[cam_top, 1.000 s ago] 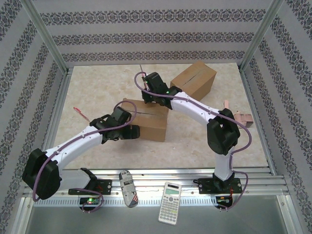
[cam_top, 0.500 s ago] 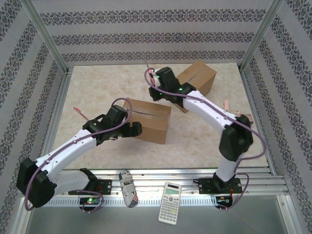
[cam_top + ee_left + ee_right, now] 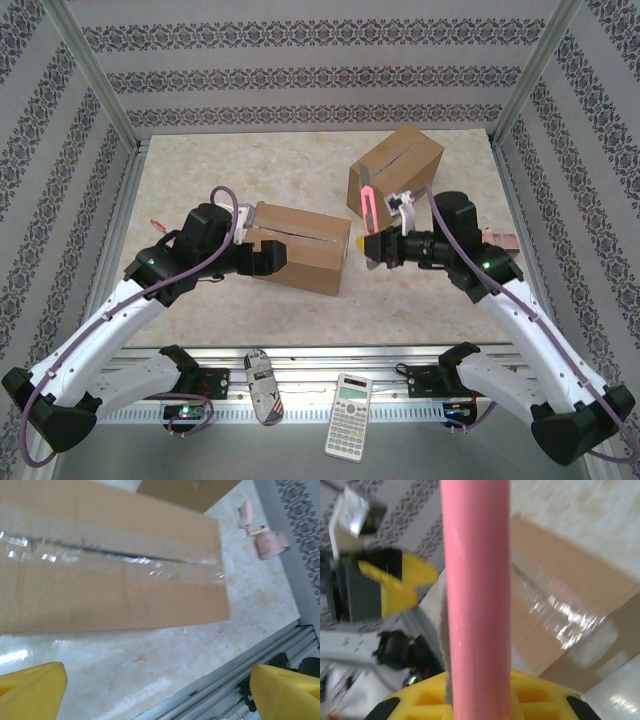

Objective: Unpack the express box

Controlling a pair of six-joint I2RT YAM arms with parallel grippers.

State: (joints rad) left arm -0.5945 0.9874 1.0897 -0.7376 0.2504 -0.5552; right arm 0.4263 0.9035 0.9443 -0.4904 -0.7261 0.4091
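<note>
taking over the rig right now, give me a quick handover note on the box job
Left gripper: jaws open, empty, at the left end of the near box.
Right gripper: shut on the pink cutter, beside the near box's right end.
Far box: behind it, toward the back right, flaps closed.
Done: nothing unpacked. The near box's flaps are closed; a dark line runs along its tape, but I cannot tell whether it is cut through.
Left: finish slitting the tape if needed, open the flaps, take out the contents.
</note>
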